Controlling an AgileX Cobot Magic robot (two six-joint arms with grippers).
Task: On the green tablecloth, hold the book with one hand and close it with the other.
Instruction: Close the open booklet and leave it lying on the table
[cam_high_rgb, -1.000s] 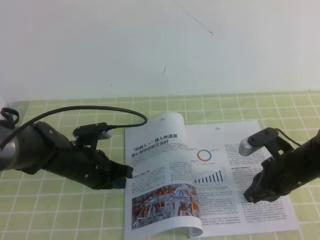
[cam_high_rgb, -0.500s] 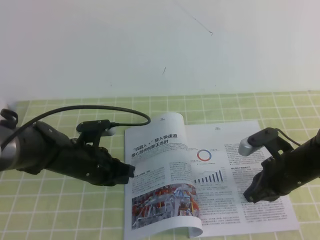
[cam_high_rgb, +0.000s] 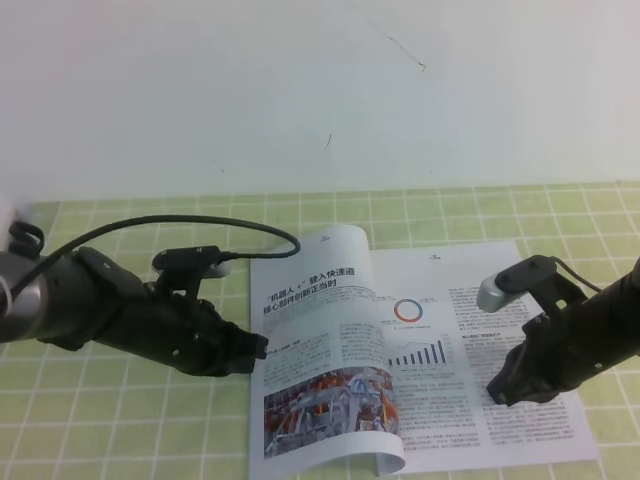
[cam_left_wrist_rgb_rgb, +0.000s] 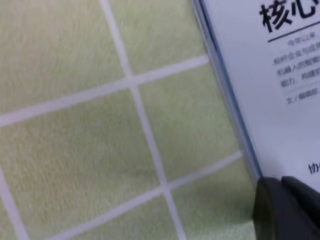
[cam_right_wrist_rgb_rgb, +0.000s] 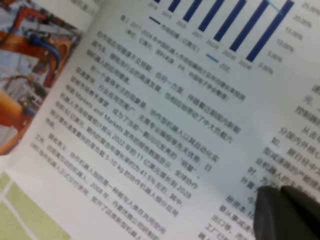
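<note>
An open book lies lower centre on the green tablecloth. The left gripper touches its left page edge, the right gripper presses its right page; whether either is open is unclear.

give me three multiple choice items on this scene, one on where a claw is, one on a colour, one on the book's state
1. Where is the right claw?
A. on the book's right-hand page
B. on bare cloth left of the book
C. raised against the wall

2. What colour are the bars in the chart on the book?
A. red
B. dark blue
C. green

3. What state is the book in?
A. shut, cover up
B. open, with its left-hand pages bowed upward
C. rolled into a tube

Key: 1 A, the high view shows its tip down on the text columns of the right page. 2 B, the right wrist view shows dark blue bars. 3 B, both spreads show and the left pages curve up, while the left claw sits at their outer edge above the green tablecloth.
</note>
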